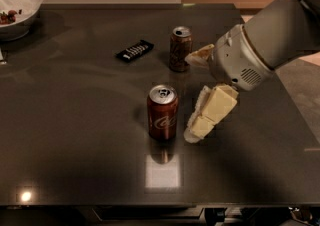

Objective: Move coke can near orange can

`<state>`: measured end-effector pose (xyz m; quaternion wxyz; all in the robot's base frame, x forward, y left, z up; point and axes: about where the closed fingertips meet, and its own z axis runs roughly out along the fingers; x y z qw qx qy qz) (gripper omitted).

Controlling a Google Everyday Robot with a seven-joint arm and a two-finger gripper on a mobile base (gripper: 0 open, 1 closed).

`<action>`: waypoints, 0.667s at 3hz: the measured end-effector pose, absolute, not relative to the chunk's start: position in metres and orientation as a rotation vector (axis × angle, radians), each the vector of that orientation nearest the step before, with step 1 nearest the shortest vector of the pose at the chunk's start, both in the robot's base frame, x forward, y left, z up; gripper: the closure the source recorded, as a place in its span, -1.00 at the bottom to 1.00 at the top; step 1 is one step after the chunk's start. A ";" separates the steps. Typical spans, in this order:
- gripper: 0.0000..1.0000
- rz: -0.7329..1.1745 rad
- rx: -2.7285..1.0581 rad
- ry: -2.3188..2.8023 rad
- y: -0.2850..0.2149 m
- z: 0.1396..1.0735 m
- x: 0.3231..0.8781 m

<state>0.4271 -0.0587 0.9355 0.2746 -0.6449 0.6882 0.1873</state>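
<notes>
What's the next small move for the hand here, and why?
Probably ease the hand toward the coke can until its open fingers bracket it: the hand is beside the can, not yet around it, and the orange can stands farther back.

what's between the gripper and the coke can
Nothing. In the camera view only a bare strip of table separates the open gripper from the coke can beside it.

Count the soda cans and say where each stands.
2. The coke can stands near the table's middle, the gripper just right of it; the orange can stands farther back, right of the black bar. None seems hidden.
</notes>
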 end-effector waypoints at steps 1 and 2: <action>-1.00 0.589 -1.761 1.813 -0.030 0.919 0.421; -1.00 0.641 -1.770 1.802 -0.015 0.906 0.420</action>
